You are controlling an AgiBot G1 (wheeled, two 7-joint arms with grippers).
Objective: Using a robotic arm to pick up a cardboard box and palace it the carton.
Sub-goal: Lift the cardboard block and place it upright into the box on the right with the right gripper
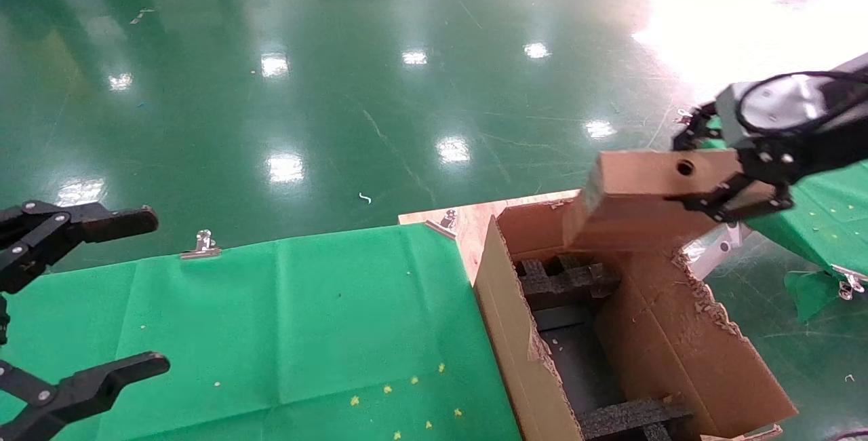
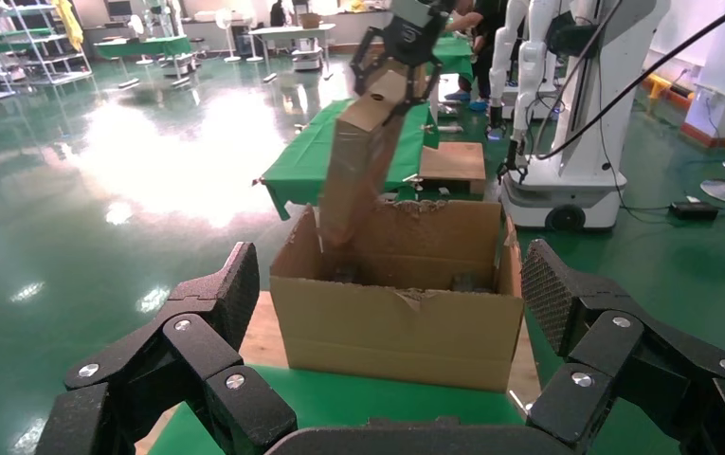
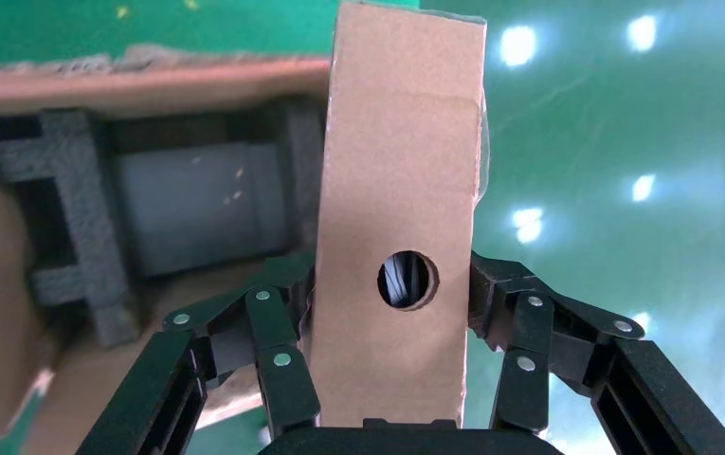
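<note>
One gripper, the right gripper (image 1: 729, 183), clamps the cardboard box (image 1: 630, 200) by its end, long axis slanting down toward the carton (image 1: 651, 332), its lower end seemingly just past the rim; the left gripper (image 1: 74, 305) idles open.

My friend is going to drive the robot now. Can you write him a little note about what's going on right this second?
Right pincer: shut on the cardboard box, held tilted with its low end dipping into the far end of the carton.
Left pincer: open, holding nothing, parked over the green cloth.
Done: box picked up and brought to the carton.
Left: lower it among the black foam inserts, let go, pull the arm away.
</note>
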